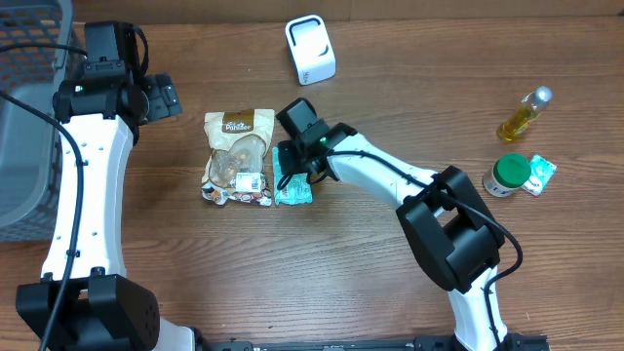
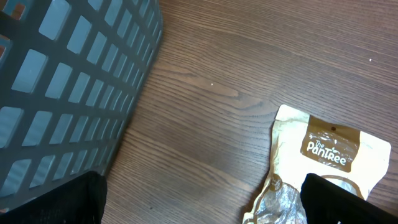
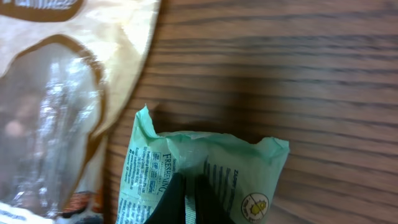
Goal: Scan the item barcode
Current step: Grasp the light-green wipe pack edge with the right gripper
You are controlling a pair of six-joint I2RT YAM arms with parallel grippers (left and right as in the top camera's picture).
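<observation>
A pale green wipes packet [image 1: 293, 185] lies on the wooden table beside a tan PanTree snack bag [image 1: 237, 156]. My right gripper [image 1: 292, 161] reaches down onto the packet's top. In the right wrist view its fingers [image 3: 178, 198] stand shut, pinching a fold of the green packet [image 3: 249, 174]. A white barcode scanner [image 1: 310, 49] stands at the back centre. My left gripper [image 1: 161, 97] hovers at the back left, open with nothing between its fingers [image 2: 348, 200]. The upper part of the snack bag [image 2: 329, 149] shows below it.
A grey mesh basket [image 1: 29, 117] fills the far left and its wall [image 2: 68, 81] is close to my left gripper. At the right stand a yellow oil bottle [image 1: 525, 115], a green-lidded jar [image 1: 509, 174] and a small packet [image 1: 542, 172].
</observation>
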